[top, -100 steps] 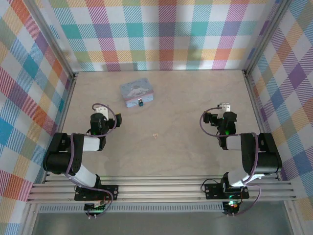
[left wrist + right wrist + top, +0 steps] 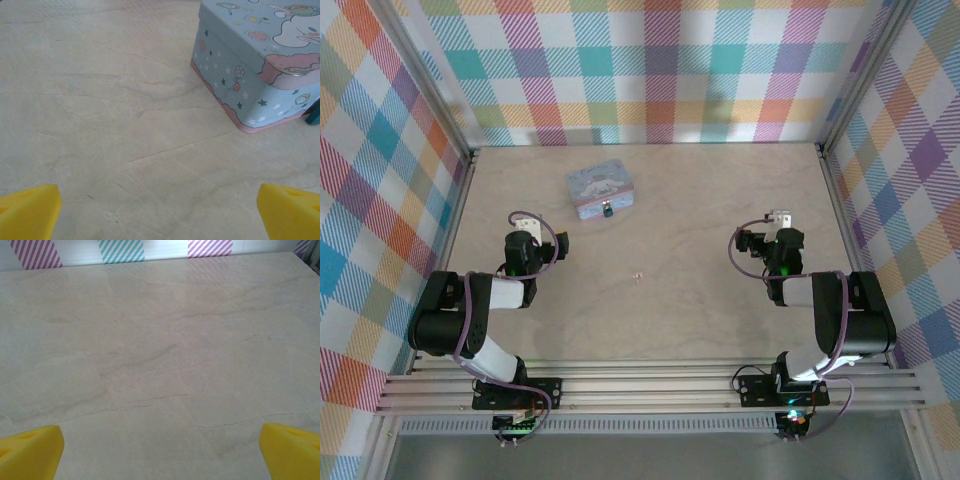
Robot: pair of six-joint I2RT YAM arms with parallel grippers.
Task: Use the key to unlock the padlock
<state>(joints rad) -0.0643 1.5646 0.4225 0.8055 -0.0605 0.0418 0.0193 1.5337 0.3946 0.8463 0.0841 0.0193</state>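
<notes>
Left fingers [image 2: 27, 212] are spread wide with nothing in them, low over the bench [image 2: 100, 100], near the tin box [image 2: 250, 65]. The padlock [image 2: 607, 210] sits against the tin's near side, long axis running roughly toward the arms. Further right, mid-bench, lies the key [image 2: 638, 276], honestly too tiny to tell which way it points. The right fingers [image 2: 30, 452] are wide apart too, empty, well clear of both.

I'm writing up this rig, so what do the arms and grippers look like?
The left arm and right arm have black joints, white links and looping purple cables. The left gripper and right gripper carry yellow pads. A green light glows on the right arm.
</notes>
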